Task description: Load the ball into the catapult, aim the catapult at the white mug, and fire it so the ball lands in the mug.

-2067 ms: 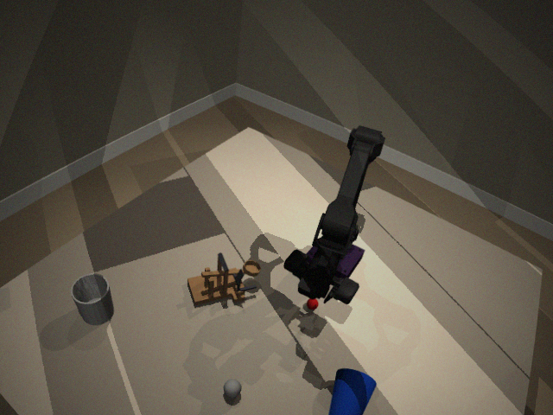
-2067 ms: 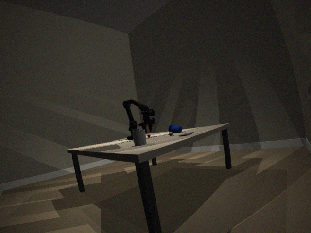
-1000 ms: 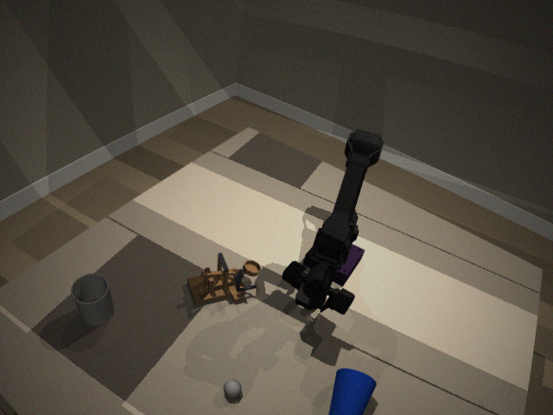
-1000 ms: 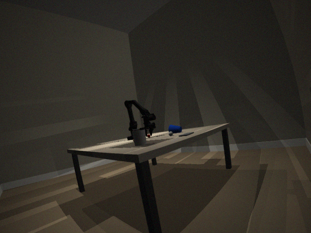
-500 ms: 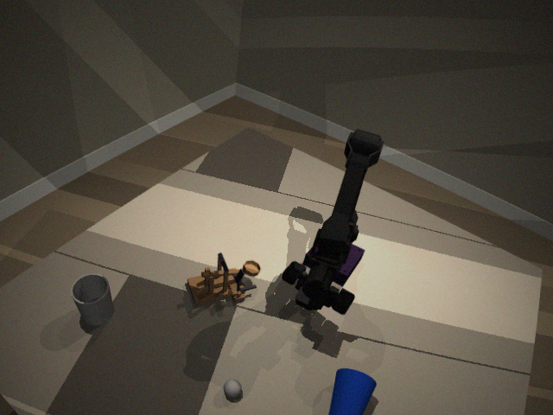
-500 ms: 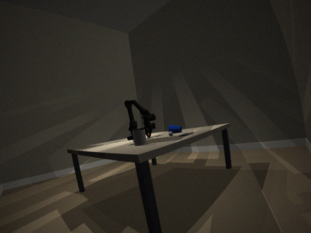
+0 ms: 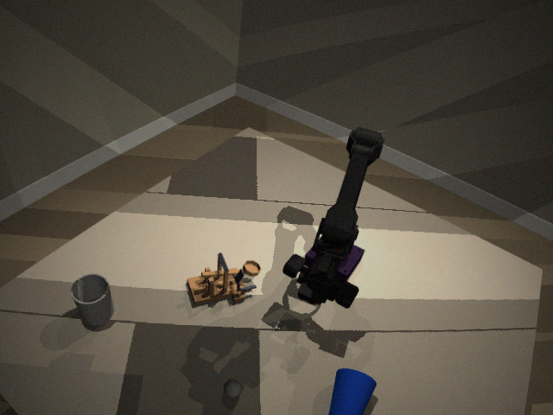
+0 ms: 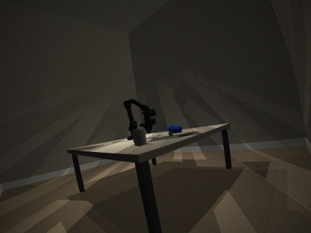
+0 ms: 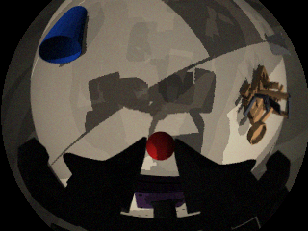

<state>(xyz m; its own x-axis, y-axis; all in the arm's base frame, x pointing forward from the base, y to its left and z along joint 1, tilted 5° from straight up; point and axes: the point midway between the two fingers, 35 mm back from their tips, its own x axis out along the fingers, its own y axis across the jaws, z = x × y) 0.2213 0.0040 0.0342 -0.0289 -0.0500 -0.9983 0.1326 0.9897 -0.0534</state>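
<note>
A small red ball (image 9: 160, 146) (image 8: 149, 130) sits between my gripper's dark fingers; the gripper is shut on it. In the top view the gripper (image 7: 320, 296) points down close to the table, right of the catapult, and the arm hides the ball. The wooden catapult (image 7: 216, 284) (image 9: 262, 104) stands on the table with its round cup (image 7: 251, 268) toward the gripper; the cup looks empty. The white mug (image 7: 91, 299) (image 8: 139, 137), grey in this light, stands upright far left of the catapult.
A blue cup (image 7: 351, 392) (image 8: 175, 128) (image 9: 64, 35) lies on its side near the front. A grey ball (image 7: 232, 388) (image 8: 170, 133) rests to its left. The arm's purple base (image 7: 352, 261) is behind the gripper. The table's (image 8: 112, 150) edges show in the exterior view.
</note>
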